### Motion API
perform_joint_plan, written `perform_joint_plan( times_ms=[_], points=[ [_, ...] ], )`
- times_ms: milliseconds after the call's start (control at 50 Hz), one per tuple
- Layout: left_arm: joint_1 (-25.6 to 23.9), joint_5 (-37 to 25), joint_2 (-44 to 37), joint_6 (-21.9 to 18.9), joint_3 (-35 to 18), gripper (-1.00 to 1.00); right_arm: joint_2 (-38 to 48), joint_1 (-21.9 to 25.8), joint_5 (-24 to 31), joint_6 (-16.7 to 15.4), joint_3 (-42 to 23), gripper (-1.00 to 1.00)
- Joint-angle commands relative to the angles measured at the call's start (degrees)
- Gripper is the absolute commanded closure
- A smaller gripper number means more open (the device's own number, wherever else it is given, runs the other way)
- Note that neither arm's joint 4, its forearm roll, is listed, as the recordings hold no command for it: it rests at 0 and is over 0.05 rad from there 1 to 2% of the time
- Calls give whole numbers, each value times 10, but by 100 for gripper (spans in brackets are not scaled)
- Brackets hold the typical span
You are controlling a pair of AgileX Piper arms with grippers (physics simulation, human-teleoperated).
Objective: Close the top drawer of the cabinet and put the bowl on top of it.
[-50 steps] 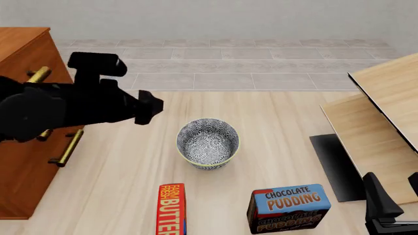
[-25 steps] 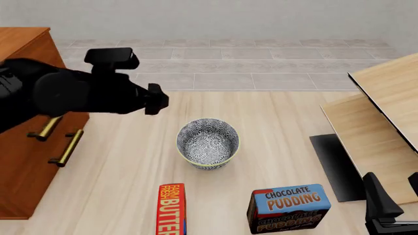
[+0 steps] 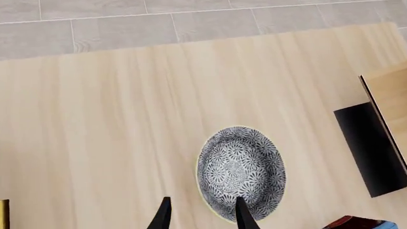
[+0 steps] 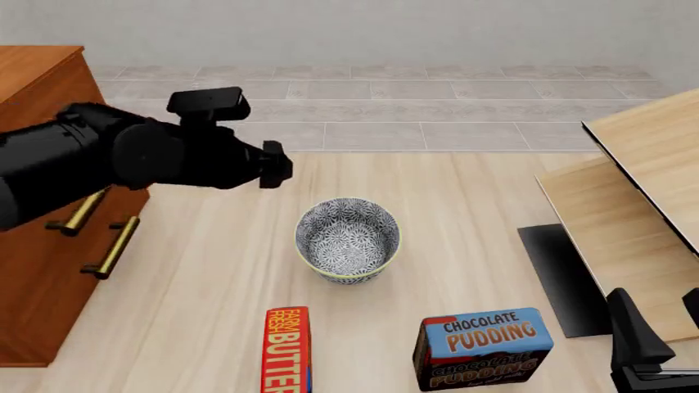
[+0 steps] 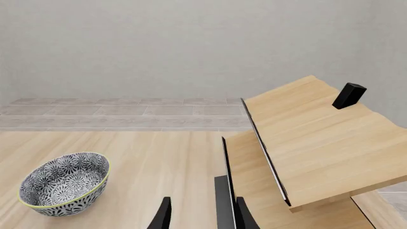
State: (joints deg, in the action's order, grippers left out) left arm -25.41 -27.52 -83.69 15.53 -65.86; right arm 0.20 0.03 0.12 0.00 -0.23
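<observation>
The left gripper [image 4: 275,164], jaws slightly parted and nothing held, is seen just above the bowl [image 4: 347,241], which lies below and slightly right; the right arm is farther off.

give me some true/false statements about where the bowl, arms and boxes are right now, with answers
1. The bowl stands upright on the table. True.
2. The left gripper holds the bowl. False: it hangs apart from the bowl, holding nothing.
3. The pudding box sits on top of the cabinet. False: it stands on the table, near the butter box.
4. The bowl is empty. True.
5. The right gripper is over the bowl. False: it is off to the right, by the light-wood boards.
</observation>
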Motion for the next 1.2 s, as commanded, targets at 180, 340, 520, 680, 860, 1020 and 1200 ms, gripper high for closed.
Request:
perform_joint_plan(
  times_ms=[180,340,520,680,860,1020,1200],
  points=[
    [1,43,-57,17,5,-100,0,0,-1,0,0,-100],
    [0,59,-81,21,4,-100,0,0,-1,0,0,-100],
    [-3,76,-103,26,5,-100,0,0,-1,0,0,-100],
    [-7,83,-122,35,1,-100,0,0,-1,0,0,-100],
    [-7,95,-138,43,3,-100,0,0,-1,0,0,-100],
    [-9,102,-153,47,1,-100,0,0,-1,0,0,-100],
    [-3,112,-168,48,1,-100,0,0,-1,0,0,-100]
  ],
)
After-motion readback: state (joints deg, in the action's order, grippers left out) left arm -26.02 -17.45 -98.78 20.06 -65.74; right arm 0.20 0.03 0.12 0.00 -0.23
